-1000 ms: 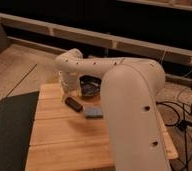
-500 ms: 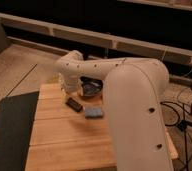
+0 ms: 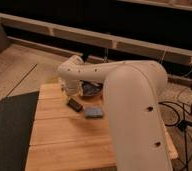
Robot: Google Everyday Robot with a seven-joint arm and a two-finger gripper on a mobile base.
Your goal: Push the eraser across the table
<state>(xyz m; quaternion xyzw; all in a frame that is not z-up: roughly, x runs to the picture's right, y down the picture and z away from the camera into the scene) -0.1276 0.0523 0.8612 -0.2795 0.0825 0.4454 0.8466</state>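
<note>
The eraser [image 3: 75, 104], a small black oblong block, lies on the far left part of the light wooden plank table [image 3: 64, 137]. My white arm reaches over the table from the right. The gripper [image 3: 69, 94] hangs down at its end, just behind and left of the eraser. I cannot tell whether it touches the eraser.
A blue-grey square pad [image 3: 93, 111] lies just right of the eraser. A dark bowl [image 3: 91, 89] stands behind it under the arm. A dark mat [image 3: 9, 127] covers the floor left of the table. Cables [image 3: 184, 112] lie on the floor to the right.
Almost nothing has moved. The gripper has come down a little towards the eraser and the eraser lies in about the same place.
</note>
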